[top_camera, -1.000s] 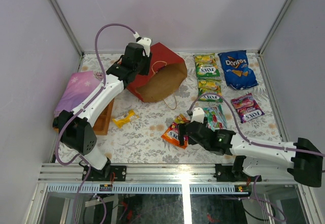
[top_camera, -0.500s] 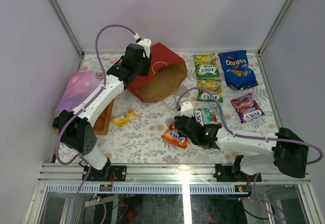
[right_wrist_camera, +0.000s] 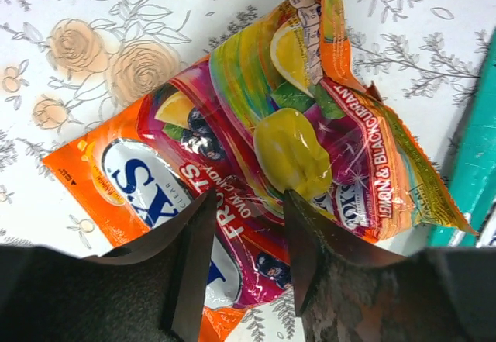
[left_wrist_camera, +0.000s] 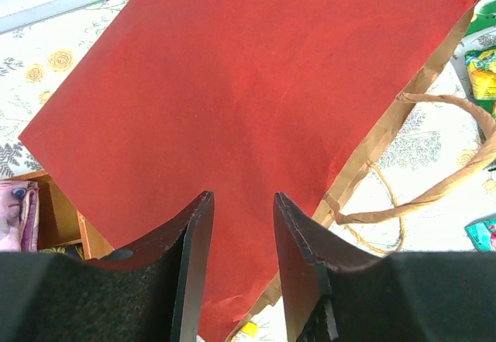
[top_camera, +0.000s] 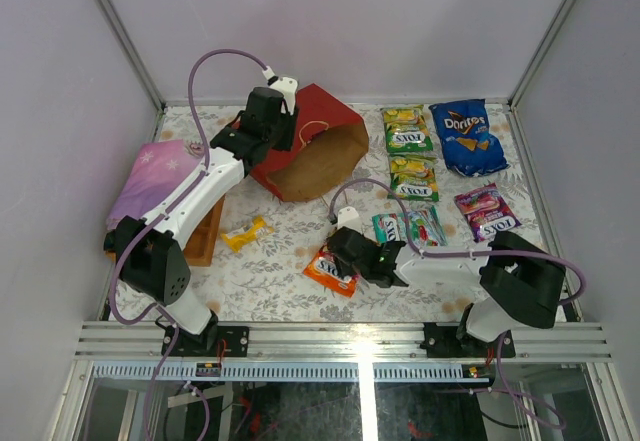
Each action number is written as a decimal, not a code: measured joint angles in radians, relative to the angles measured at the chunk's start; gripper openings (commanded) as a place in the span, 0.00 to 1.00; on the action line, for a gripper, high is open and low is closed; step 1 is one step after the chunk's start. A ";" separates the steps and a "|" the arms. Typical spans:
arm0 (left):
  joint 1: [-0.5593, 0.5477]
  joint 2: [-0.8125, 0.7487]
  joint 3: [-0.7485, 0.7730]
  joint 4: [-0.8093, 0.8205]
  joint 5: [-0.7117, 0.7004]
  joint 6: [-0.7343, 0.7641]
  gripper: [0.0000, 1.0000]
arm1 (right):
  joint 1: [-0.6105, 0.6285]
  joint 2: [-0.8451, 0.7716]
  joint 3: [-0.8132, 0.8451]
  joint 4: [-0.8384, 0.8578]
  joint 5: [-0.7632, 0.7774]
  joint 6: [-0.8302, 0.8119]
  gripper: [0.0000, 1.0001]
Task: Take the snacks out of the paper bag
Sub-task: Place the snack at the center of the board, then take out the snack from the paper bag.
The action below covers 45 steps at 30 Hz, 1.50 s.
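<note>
The paper bag (top_camera: 312,157), red outside and brown inside, lies on its side at the back with its mouth facing the front. My left gripper (top_camera: 272,119) is part open over its upper red wall (left_wrist_camera: 256,101), holding nothing. My right gripper (top_camera: 342,251) is down at the front middle, part open over a crumpled purple candy packet (right_wrist_camera: 310,148) that lies on an orange packet (right_wrist_camera: 128,179). Other snacks lie on the table: a blue Doritos bag (top_camera: 468,136), two green-yellow packs (top_camera: 407,129), a pink pack (top_camera: 486,212), teal packs (top_camera: 395,227) and a small yellow packet (top_camera: 245,233).
A wooden tray (top_camera: 203,233) and a folded pink-purple cloth (top_camera: 150,181) sit at the left under the left arm. The bag's thin handles (left_wrist_camera: 434,195) trail onto the flowered tablecloth. Side walls close in the table on both sides.
My right gripper has swung left and closed from wide open to part open over the purple packet. The orange packet under it has slid a little left. The left arm and the bag have not moved.
</note>
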 measured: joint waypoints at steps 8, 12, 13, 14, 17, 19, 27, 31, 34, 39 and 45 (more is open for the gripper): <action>0.005 0.000 0.000 0.000 -0.006 0.001 0.38 | 0.002 -0.090 0.069 -0.079 -0.019 -0.060 0.99; 0.005 0.000 0.000 0.000 -0.006 0.000 0.38 | -0.120 -0.185 0.146 0.034 -0.063 -0.068 0.97; 0.005 0.000 0.000 0.000 -0.006 0.000 0.38 | -0.187 -0.184 0.164 0.095 -0.106 -0.035 0.94; 0.005 0.000 0.000 0.000 -0.006 0.000 0.38 | -0.256 -0.169 0.179 0.163 -0.148 0.009 0.92; 0.005 0.000 0.000 0.000 -0.006 0.000 0.39 | -0.395 -0.053 0.204 0.352 -0.243 0.160 0.91; 0.005 0.000 0.000 0.000 -0.006 0.000 0.39 | -0.422 0.077 0.225 0.459 -0.289 0.267 0.87; 0.011 0.000 0.000 0.001 -0.003 0.000 0.40 | -0.427 0.628 0.345 0.863 -0.375 0.718 0.79; 0.011 0.000 0.000 0.001 0.004 0.000 0.39 | -0.427 0.765 0.504 0.922 -0.337 0.827 0.79; 0.011 0.000 0.000 0.001 0.013 0.000 0.40 | -0.428 0.819 0.578 0.912 -0.289 0.898 0.79; 0.011 0.000 0.000 0.001 0.015 0.000 0.40 | -0.431 0.839 0.624 0.875 -0.222 0.967 0.78; 0.011 0.000 0.000 0.001 0.022 0.000 0.40 | -0.433 0.832 0.622 0.852 -0.175 0.970 0.81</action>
